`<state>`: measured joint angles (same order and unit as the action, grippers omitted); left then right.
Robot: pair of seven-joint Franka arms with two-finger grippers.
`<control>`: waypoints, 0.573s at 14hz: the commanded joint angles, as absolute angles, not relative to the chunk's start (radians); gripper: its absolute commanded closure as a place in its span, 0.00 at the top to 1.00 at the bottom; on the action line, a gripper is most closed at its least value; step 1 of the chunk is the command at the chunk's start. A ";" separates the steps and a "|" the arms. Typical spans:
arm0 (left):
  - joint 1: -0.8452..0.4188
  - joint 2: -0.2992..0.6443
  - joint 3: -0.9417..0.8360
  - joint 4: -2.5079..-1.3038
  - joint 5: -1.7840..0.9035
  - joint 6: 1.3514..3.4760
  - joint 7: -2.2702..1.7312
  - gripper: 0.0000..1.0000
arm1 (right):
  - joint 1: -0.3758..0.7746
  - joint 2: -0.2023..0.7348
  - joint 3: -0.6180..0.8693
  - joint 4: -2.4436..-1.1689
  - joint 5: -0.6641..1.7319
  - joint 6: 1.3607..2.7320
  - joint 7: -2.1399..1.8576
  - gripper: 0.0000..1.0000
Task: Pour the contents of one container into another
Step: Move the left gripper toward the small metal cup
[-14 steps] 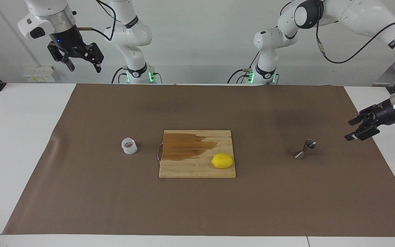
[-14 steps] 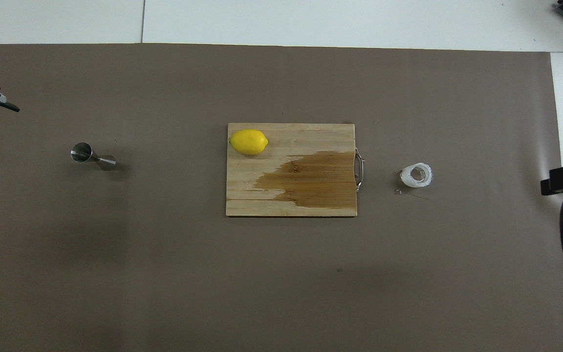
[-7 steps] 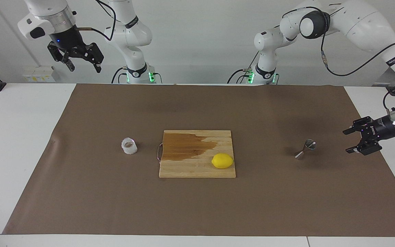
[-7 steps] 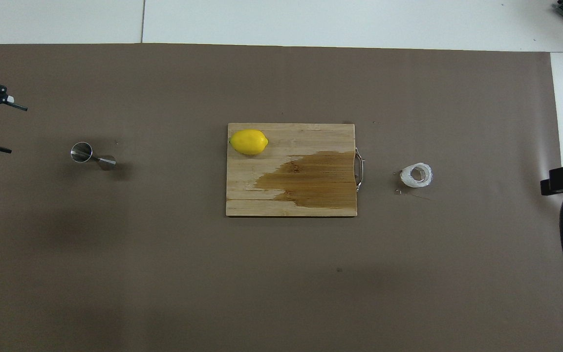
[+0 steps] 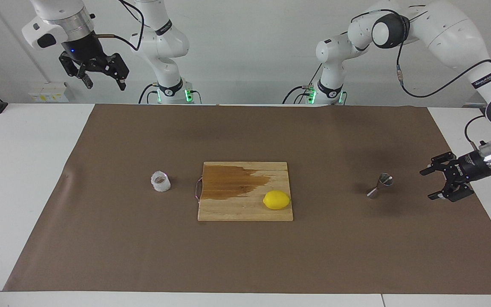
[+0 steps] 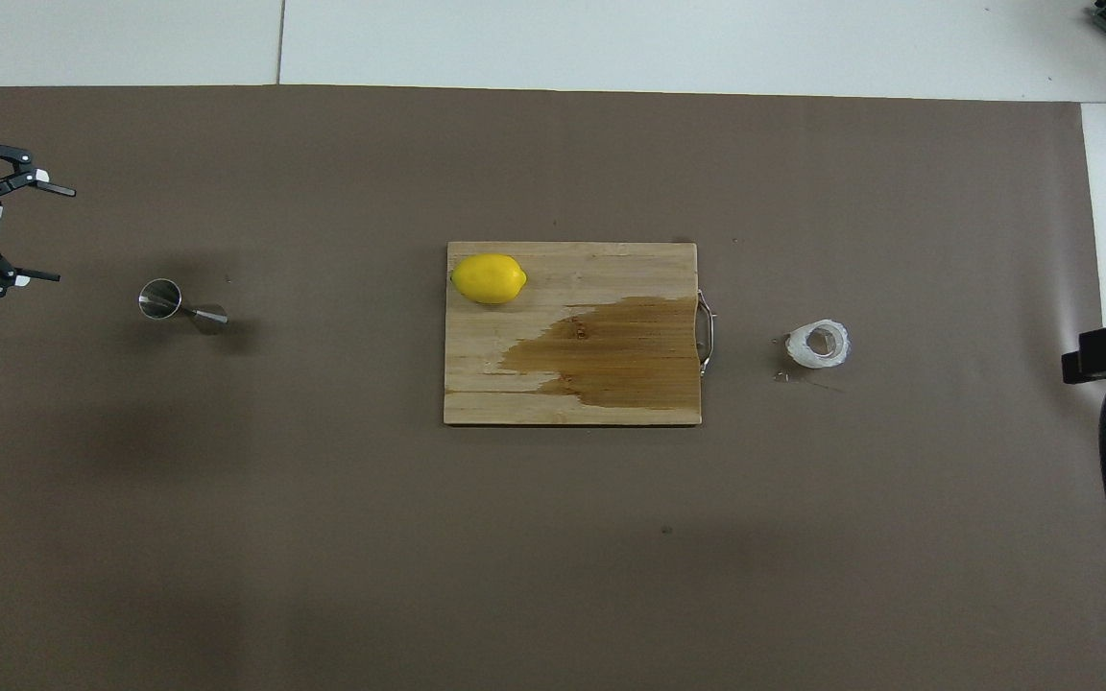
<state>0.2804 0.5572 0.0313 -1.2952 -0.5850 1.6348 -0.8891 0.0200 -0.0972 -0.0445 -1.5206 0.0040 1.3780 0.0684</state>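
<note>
1. The left arm reaches out from its base and bends down at the left arm's end of the bench, its forearm low and its wrist turned sideways toward the middle of the bench.
2. The left pincer (image 5: 427, 184) hangs low over the brown mat (image 5: 245, 256) beside the steel jigger (image 5: 380, 186), apart from it, with its fingers spread wide and nothing between them.
3. The right arm is folded up high and waits at the right arm's end of the bench.
4. The right pincer (image 5: 105, 84) points straight down, well above the bench edge nearest the robots; its fingers stand wide apart and empty.
5. One clear crinkled plastic cup (image 5: 160, 181) stands upright on the mat, just beside the handle of the cutting board (image 5: 245, 209), toward the right arm's end.
6. One jigger stands on the mat toward the left arm's end, well apart from the board.
7. One wooden cutting board lies in the middle of the mat, with a dark wet stain (image 5: 232, 181) over the part nearer the robots.
8. One lemon (image 5: 276, 200) rests on the board, at the corner farther from the robots and toward the jigger.
</note>
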 commanded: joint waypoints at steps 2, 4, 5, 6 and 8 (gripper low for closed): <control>0.328 0.489 0.029 -1.471 -0.696 1.697 -0.894 1.00 | 0.012 -0.114 -0.043 -1.532 -0.003 1.370 0.048 1.00; 0.325 0.485 0.031 -1.525 -0.727 1.716 -0.894 1.00 | 0.012 -0.114 -0.043 -1.532 -0.003 1.370 0.048 1.00; 0.321 0.477 0.029 -1.540 -0.738 1.726 -0.894 1.00 | 0.012 -0.114 -0.043 -1.532 -0.003 1.370 0.048 1.00; 0.319 0.476 0.029 -1.561 -0.774 1.733 -0.894 1.00 | 0.012 -0.114 -0.043 -1.532 -0.003 1.370 0.048 1.00; 0.310 0.453 0.028 -1.630 -0.811 1.744 -0.894 1.00 | 0.012 -0.114 -0.043 -1.532 -0.003 1.370 0.048 1.00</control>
<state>0.3208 0.5218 0.0298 -1.5075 -0.7697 1.6989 -0.8908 0.0199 -0.0972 -0.0445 -1.5206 0.0040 1.3780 0.0684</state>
